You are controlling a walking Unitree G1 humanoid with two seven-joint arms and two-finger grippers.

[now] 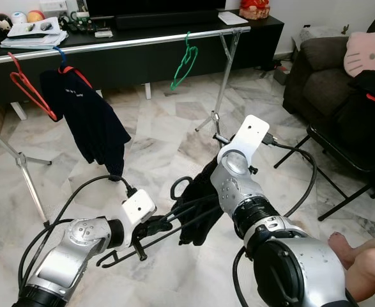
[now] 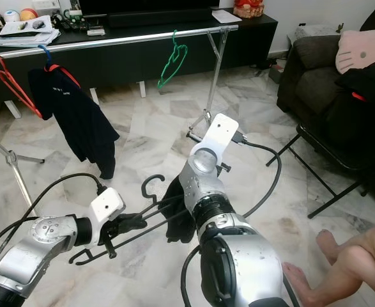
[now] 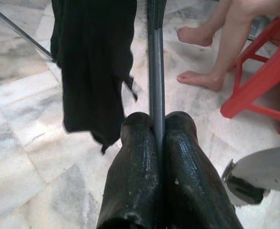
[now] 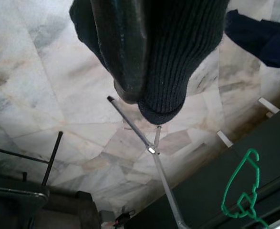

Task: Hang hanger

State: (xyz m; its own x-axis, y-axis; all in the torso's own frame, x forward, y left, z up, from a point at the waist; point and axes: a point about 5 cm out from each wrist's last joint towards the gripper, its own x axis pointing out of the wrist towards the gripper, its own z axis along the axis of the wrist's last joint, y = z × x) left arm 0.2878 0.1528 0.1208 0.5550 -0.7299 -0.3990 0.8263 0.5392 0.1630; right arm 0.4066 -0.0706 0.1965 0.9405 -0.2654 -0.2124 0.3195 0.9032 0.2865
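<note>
Distance decides it: our left gripper (image 1: 150, 228), fingers pinched shut on the black wire hanger (image 1: 174, 214) with its dark cloth, and our right gripper (image 4: 144, 95), clamped on that dark knit cloth (image 1: 197, 211), hold it low, its bar running across us, well short of the silver clothes rail (image 1: 142, 39) ahead.

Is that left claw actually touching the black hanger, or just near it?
Touching. In the left wrist view, the left gripper has its two black fingers pressed shut on the black hanger bar between them.

Garment rack (image 1: 142, 41) ahead — sofa (image 1: 328, 83) at right.
</note>
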